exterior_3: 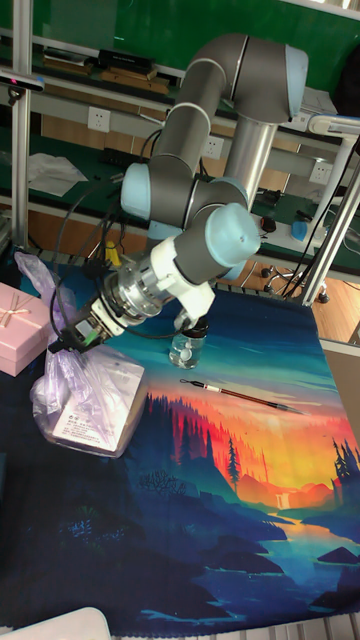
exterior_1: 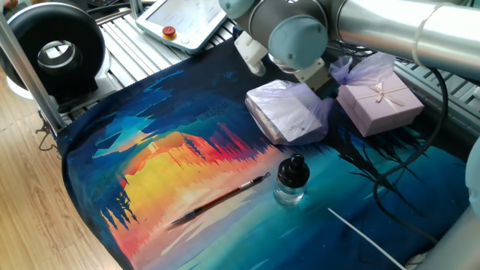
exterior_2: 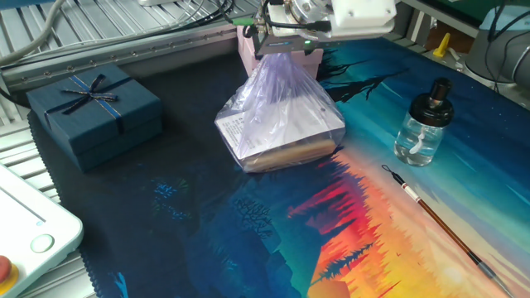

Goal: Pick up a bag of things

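Bag (exterior_2: 280,116) on mat, neck standing loose, not held by the open pincer (exterior_2: 280,50).

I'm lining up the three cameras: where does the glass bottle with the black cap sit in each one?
One fixed view: the glass bottle stands lower centre, in front of the bag.
The other fixed view: right side.
Tall fixed view: centre, partly behind the arm.
Shared landmark: the paintbrush lies beside it.

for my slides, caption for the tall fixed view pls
UR5 gripper is open at the knotted top of the lilac plastic bag on the painted mat.
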Controlling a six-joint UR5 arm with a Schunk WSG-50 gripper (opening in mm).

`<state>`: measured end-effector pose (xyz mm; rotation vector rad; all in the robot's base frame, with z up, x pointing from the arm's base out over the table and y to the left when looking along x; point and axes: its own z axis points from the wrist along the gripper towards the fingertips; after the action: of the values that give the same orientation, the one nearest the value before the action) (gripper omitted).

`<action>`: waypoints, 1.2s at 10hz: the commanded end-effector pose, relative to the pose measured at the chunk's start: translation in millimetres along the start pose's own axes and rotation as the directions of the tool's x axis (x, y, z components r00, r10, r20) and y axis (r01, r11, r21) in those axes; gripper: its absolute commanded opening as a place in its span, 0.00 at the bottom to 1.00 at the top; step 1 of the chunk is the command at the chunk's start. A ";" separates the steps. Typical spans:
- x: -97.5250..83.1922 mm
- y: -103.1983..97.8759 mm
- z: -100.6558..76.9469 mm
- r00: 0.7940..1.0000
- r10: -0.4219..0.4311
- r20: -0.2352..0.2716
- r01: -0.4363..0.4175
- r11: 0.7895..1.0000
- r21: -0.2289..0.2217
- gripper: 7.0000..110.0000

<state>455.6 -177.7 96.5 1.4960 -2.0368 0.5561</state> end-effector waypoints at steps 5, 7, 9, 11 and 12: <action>1.7 20.5 35.4 0.998 0.054 -0.018 -0.055 0.993 -0.100 0.79; 11.9 23.6 41.4 0.995 0.087 -0.052 -0.092 0.989 -0.118 0.79; 24.0 22.9 46.7 0.990 0.106 -0.088 -0.116 0.986 -0.119 0.79; 25.4 23.8 48.9 0.984 0.149 -0.099 -0.160 0.980 -0.119 0.57; 24.6 25.6 48.7 0.982 0.161 -0.099 -0.173 0.977 -0.125 0.57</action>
<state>421.3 -215.3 76.2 1.2693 -2.0680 0.5296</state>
